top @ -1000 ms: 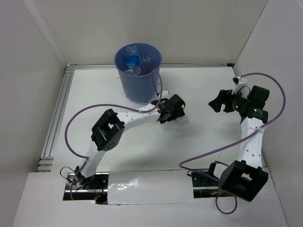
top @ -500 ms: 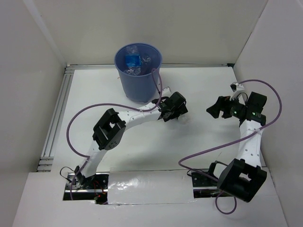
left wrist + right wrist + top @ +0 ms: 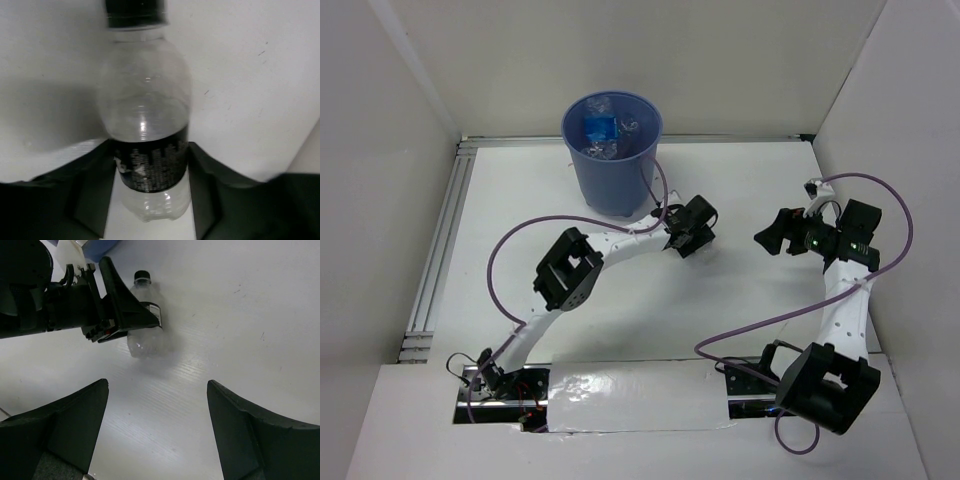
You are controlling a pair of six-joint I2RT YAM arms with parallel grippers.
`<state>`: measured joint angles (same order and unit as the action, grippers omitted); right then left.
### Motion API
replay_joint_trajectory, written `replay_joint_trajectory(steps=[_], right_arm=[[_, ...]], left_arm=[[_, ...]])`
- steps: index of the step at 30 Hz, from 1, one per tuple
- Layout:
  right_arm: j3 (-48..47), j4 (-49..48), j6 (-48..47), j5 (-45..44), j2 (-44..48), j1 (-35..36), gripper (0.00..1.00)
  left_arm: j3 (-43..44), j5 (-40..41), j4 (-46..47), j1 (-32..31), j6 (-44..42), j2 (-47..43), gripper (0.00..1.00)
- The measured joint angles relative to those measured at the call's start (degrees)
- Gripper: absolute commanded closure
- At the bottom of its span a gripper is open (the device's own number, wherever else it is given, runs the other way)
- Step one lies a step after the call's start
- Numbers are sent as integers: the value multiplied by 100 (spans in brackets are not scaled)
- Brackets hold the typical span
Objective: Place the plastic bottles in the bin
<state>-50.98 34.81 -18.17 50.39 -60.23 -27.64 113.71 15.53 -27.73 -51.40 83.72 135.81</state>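
bottle [image 3: 147, 125] | clear plastic (black cap) | black printed label around middle

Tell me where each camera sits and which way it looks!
Top external: above and behind, looking down on the table, bin and both arms.
Left wrist: on the left arm, facing the black-capped bottle between its fingers.
Right wrist: on the right arm, facing the left gripper past its open fingers.
Both wrist views show that bottle.

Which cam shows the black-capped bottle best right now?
Left wrist: the bottle fills the frame between the fingers, cap and label plain. Right wrist shows it smaller, partly behind the left gripper. From the top it is hidden under that gripper.
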Motion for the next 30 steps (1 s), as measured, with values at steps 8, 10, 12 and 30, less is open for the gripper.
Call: replay_joint_trajectory(steps=[8,10,12,30], right_arm=[[9,0,-212,2,-13,0,53],[11,15,-411,22,-50,-7,77],[22,79,-568,101,-116,-28,74],[96,236,-1145,190,-555,-52,33]], left_arm=[[-1589,-164,466,31,-505,-1058,98],[-1998,-280,505,24,-1141,-1491,99],[-1998,-367,472,11,-1921,-1884,99],[-643,1082,1558,2105,-3674,-3799,76]])
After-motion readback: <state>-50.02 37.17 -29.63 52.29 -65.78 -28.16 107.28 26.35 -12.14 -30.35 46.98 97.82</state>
